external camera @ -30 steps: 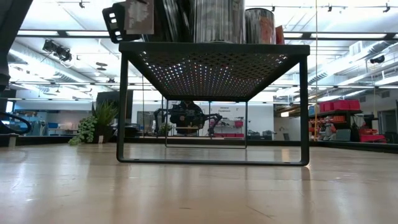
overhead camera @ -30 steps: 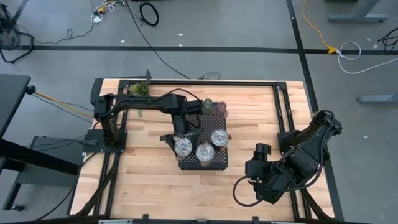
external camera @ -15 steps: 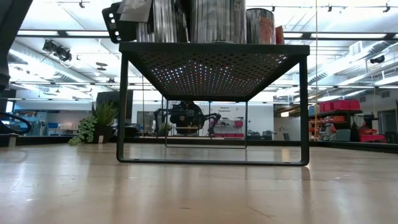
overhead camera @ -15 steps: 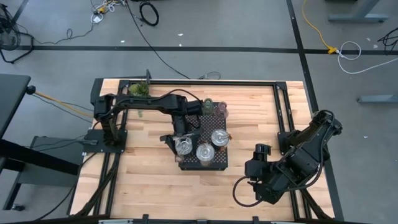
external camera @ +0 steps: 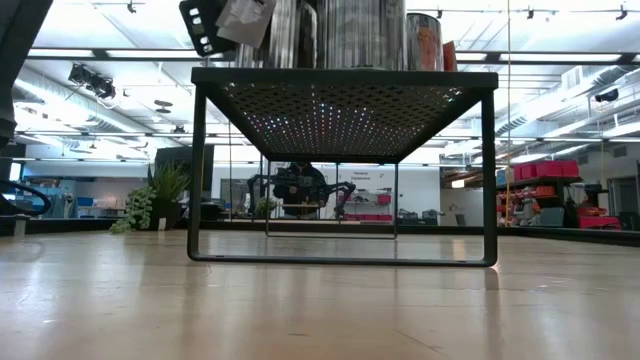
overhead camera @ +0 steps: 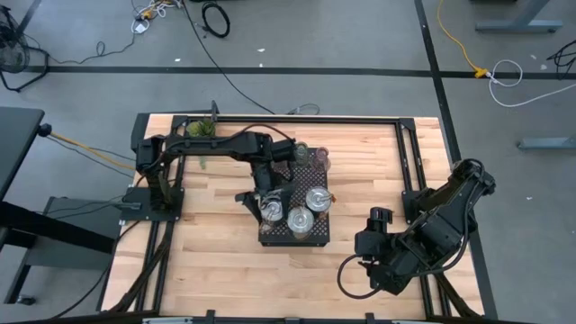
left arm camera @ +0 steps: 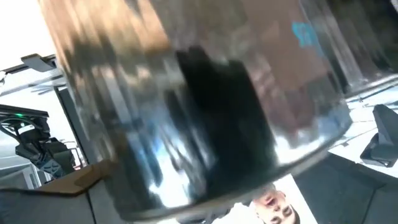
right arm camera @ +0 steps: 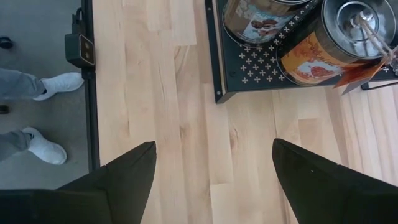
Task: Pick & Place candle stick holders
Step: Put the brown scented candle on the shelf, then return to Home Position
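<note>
On the black tray (overhead camera: pixel 310 236), your left gripper (overhead camera: pixel 268 209) sits spread around a silvery candle holder (overhead camera: pixel 272 210), not clamped; lifting sloppily could tip it into its neighbour (overhead camera: pixel 300 220). Right gripper (right arm camera: pixel 211 168) is parked, released, over the desk (overhead camera: pixel 216 261).

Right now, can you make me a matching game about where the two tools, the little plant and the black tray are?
Things:
1. left tool
2. right tool
3. potted plant
4. black tray

Places:
A. far left corner of the table
B. middle of the table
C. over bare wood, right of the tray, open
D. above the tray

Pairs: 1-D, 2-C, 3-A, 4-B
</note>
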